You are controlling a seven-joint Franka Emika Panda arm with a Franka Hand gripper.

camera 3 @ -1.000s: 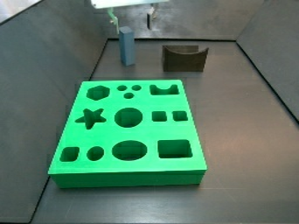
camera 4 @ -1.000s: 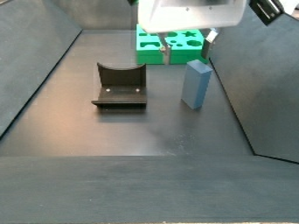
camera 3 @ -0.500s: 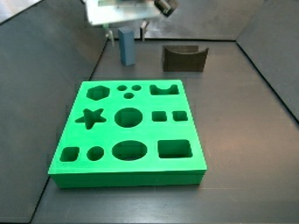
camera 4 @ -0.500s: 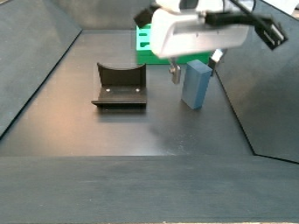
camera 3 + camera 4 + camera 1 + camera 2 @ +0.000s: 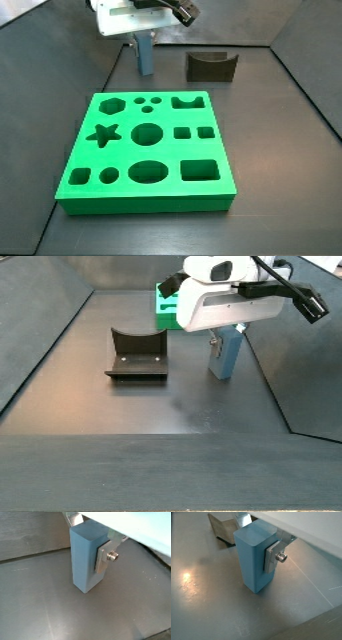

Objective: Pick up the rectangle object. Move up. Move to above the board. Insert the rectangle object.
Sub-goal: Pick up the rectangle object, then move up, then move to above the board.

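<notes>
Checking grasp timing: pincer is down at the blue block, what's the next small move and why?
Probably close the pincer: in both wrist views its fingers straddle the upright rectangle object, which stands on the floor. Lift after that.

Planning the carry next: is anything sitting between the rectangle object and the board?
Nothing visible does. The gripper straddles the rectangle object, which stands upright on the floor. Bare floor lies between it and the board. The dark brown block sits off to one side.
</notes>
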